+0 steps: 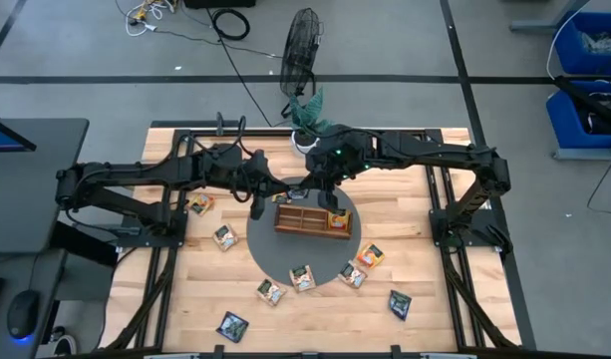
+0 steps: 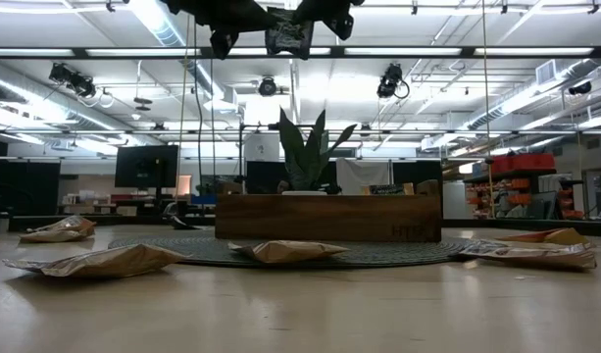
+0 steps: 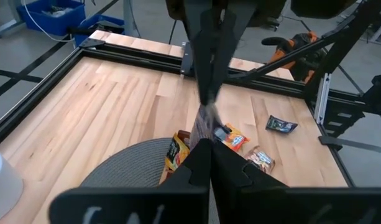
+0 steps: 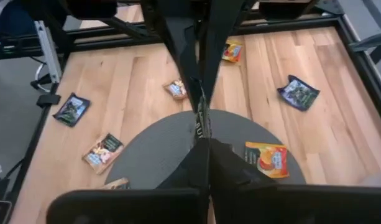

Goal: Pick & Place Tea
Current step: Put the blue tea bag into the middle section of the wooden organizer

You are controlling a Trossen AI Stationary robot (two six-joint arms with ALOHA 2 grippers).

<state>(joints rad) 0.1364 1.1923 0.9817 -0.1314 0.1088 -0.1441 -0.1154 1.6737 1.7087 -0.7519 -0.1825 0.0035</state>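
Both grippers meet above the wooden tray (image 1: 313, 220), which sits on a round grey mat (image 1: 285, 251). Between them hangs one dark tea sachet (image 2: 288, 35), high over the tray. My left gripper (image 3: 209, 144) is shut on one side of it and my right gripper (image 4: 202, 144) on the opposite side. An orange sachet (image 1: 338, 217) lies in the tray's right end. Several more sachets lie flat on the table, among them an orange one (image 1: 198, 204), a dark one (image 1: 232, 325) and another dark one (image 1: 400, 303). My left gripper pinches one edge of the sachet (image 3: 205, 126) between its two fingers; the sachet shows edge-on, lifted clear above the tray. My right gripper pinches the opposite edge of the same sachet (image 4: 201, 124) between its two fingers, facing the left gripper's fingers (image 4: 184, 43).
A potted green plant (image 1: 307, 115) stands at the far edge behind the tray. Loose sachets (image 1: 302, 278) ring the mat's near side, with another (image 1: 370, 256) on its right. Black frame rails (image 1: 440, 204) border the table. Bare wood lies to the far right.
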